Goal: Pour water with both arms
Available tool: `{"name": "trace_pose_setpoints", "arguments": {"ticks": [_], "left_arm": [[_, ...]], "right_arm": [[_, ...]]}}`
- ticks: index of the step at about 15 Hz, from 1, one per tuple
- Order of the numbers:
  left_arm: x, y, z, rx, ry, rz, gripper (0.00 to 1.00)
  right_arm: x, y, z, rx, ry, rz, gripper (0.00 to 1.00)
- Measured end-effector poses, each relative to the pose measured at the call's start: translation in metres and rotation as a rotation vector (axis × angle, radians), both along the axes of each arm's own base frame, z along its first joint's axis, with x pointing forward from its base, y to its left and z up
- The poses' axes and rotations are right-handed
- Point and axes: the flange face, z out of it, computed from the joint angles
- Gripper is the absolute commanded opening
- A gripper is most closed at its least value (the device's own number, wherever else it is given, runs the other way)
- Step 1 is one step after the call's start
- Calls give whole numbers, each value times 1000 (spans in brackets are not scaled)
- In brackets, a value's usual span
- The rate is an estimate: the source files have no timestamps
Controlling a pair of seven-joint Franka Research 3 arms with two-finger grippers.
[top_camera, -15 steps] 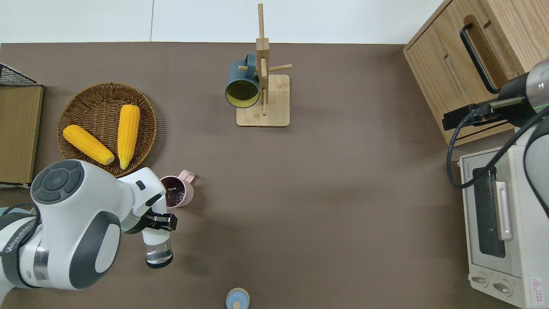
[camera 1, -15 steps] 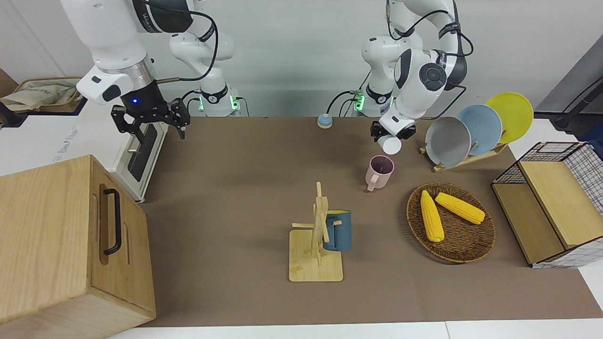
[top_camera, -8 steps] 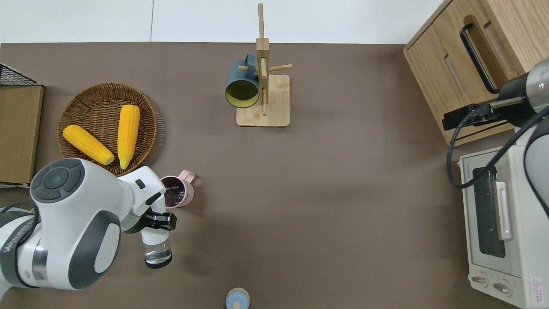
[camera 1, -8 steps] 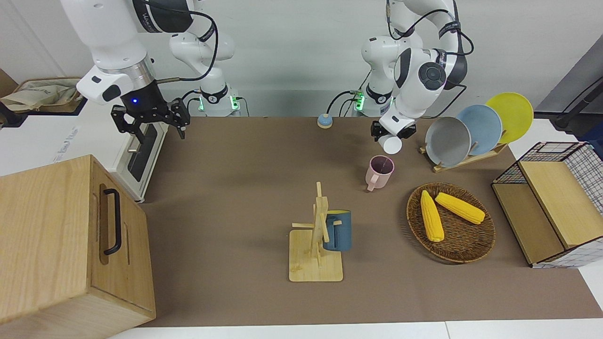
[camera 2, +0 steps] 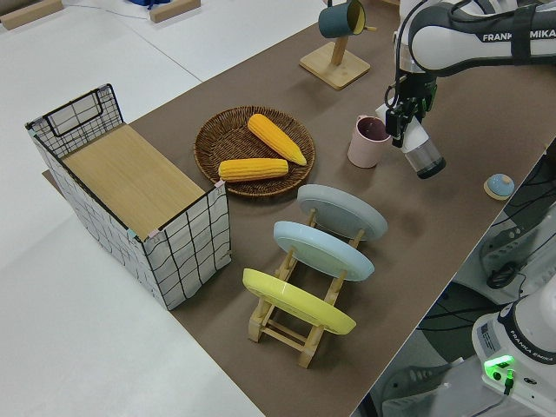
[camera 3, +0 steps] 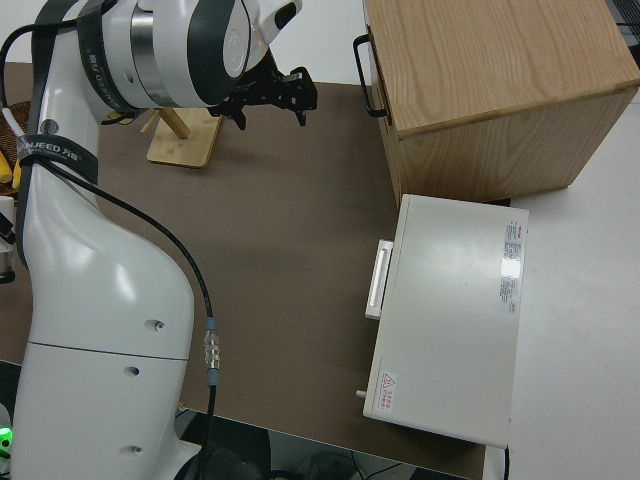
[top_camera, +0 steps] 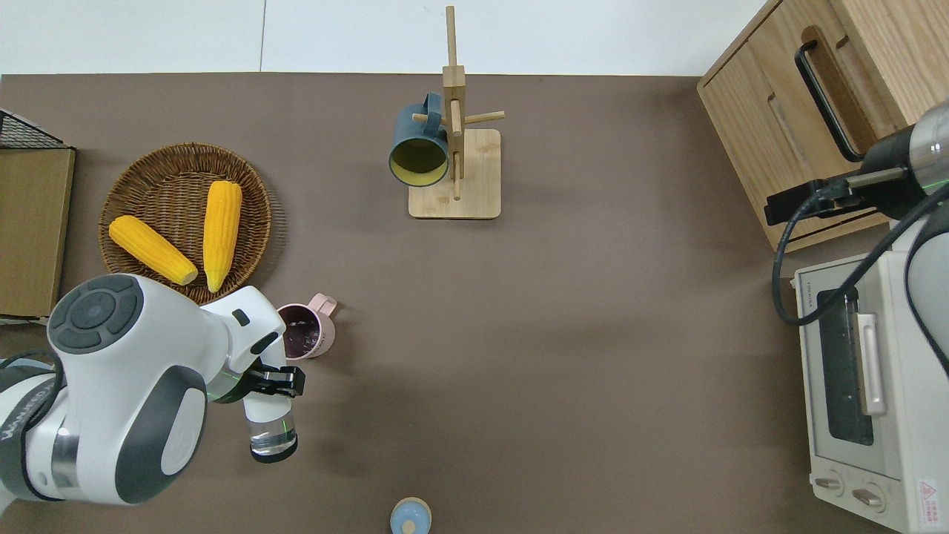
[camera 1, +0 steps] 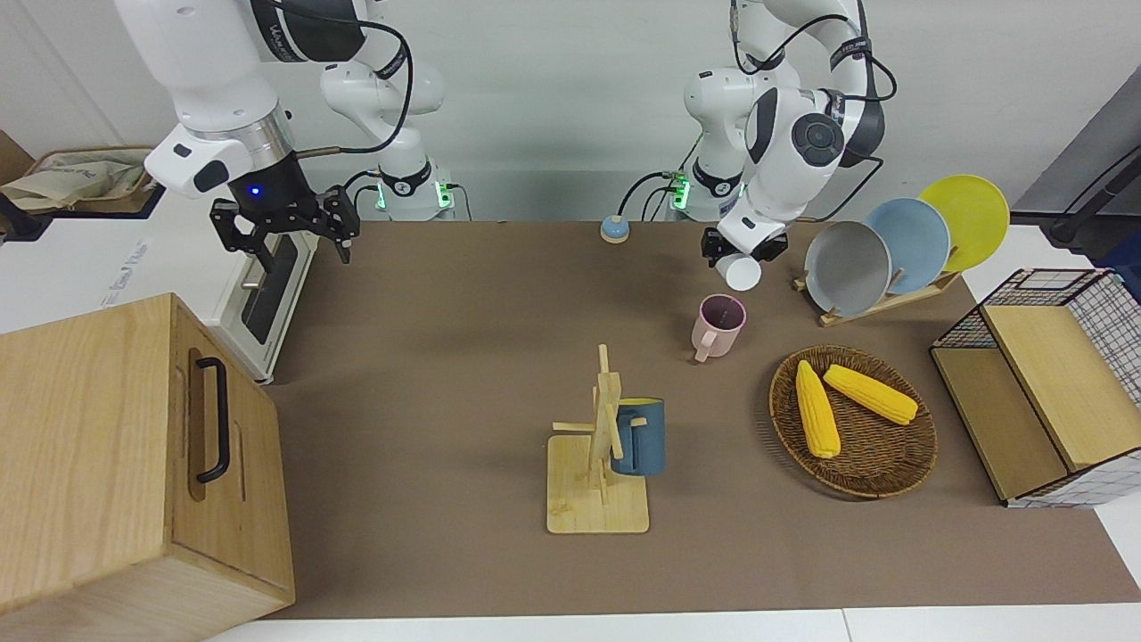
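My left gripper (camera 1: 745, 252) is shut on a white bottle (camera 1: 742, 272) and holds it tilted in the air, over the brown mat (camera 1: 463, 357) just beside a pink mug (camera 1: 718, 323). In the overhead view the gripper (top_camera: 278, 382) clamps the bottle (top_camera: 273, 434) close to the mug (top_camera: 305, 331). In the left side view the bottle (camera 2: 423, 155) slants with its upper end toward the mug's (camera 2: 369, 141) rim. The mug stands upright and its inside looks dark. My right arm is parked, its gripper (camera 1: 290, 227) open and empty.
A wicker basket (camera 1: 900, 473) with two corn cobs lies beside the mug. A blue mug (camera 1: 640, 435) hangs on a wooden mug tree (camera 1: 599, 464). A plate rack (camera 1: 891, 254), a wire crate (camera 1: 1061, 374), a toaster oven (top_camera: 860, 386), a wooden cabinet (camera 1: 116, 464) and a small blue knob (camera 1: 612, 230) line the edges.
The left arm's wrist has shifted very slightly; the bottle stays tilted beside the pink mug. The right arm has not moved.
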Motion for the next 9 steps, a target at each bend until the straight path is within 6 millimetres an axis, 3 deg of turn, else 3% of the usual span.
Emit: {"name": "trace_pose_setpoints", "arguments": {"ticks": [4,9], "left_arm": [[-9,2,10,-27,-92,37,0],[-41,6,3,-48,-249,81,0]], "right_arm": [[0,0,0,0,0,0,990],[0,0,0,0,0,0,990]]}}
